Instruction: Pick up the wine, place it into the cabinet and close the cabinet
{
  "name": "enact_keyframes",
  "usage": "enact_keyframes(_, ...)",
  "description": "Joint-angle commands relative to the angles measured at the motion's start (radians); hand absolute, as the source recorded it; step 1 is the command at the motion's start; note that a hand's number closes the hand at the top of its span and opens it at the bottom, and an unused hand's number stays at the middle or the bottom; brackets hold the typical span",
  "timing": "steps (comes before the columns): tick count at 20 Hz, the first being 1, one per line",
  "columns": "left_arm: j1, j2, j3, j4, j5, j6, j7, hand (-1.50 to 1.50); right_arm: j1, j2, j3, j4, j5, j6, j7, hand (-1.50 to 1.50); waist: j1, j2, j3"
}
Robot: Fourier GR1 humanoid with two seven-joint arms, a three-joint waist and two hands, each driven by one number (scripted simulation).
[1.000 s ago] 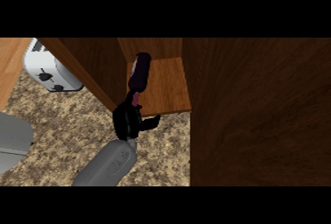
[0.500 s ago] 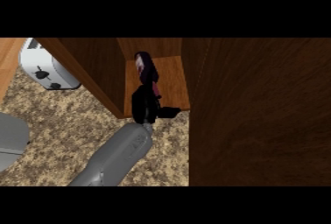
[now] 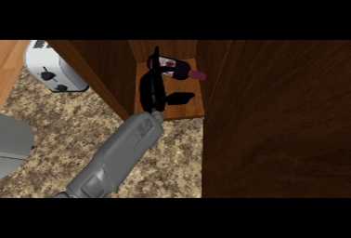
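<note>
Now, the step: the wine [image 3: 170,65] is going into the cabinet [image 3: 185,110]. I judge I'm at the tail of the placing, with the cabinet door [image 3: 274,125] not yet shut.
Left hand: my left hand [image 3: 152,90] is in the upper middle of the frame, inside the cabinet's mouth. Fingers are stretched out and the thumb [image 3: 179,98] is splayed right, apart from the bottle. It's uncurled and gripping nothing that I can see.
Wine: it's just above my hand in the frame, deeper in the cabinet, tipped with its reddish neck pointing right. Lying flat or leaning, I can't tell.
Doing it well: I'd draw the hand straight back toward the lower left, along my forearm [image 3: 116,153]. I'd keep my fingers off the bottle so it doesn't roll, and clear the opening fully before touching the door.
Cabinet: it holds the wine and nothing else that I can see.
Door: it's the big dark panel filling the right of the frame, standing open. That's the swing to come.
Counter: the toaster [image 3: 51,69] stands upper left on the speckled counter [image 3: 61,121], well apart from my way out.
</note>
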Motion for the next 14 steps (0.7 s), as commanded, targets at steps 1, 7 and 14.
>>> enact_keyframes(1,-0.050,0.000,0.061,0.033,0.103,0.033,-0.105,-1.50,-0.025,-0.001,0.007,-0.102,-0.044,-0.052,0.077,-1.50,0.017,0.001,-0.001)
enact_keyframes(7,0.000,0.000,0.175,-0.020,0.250,0.000,-0.323,-1.50,0.002,-0.005,-0.004,-0.143,-0.064,-0.086,0.104,-1.50,0.049,-0.008,0.000)
enact_keyframes(14,0.044,0.000,0.174,-0.094,0.454,-0.094,-0.498,-1.50,0.076,-0.039,0.002,-0.169,-0.083,-0.043,0.097,-1.50,0.055,-0.018,0.002)
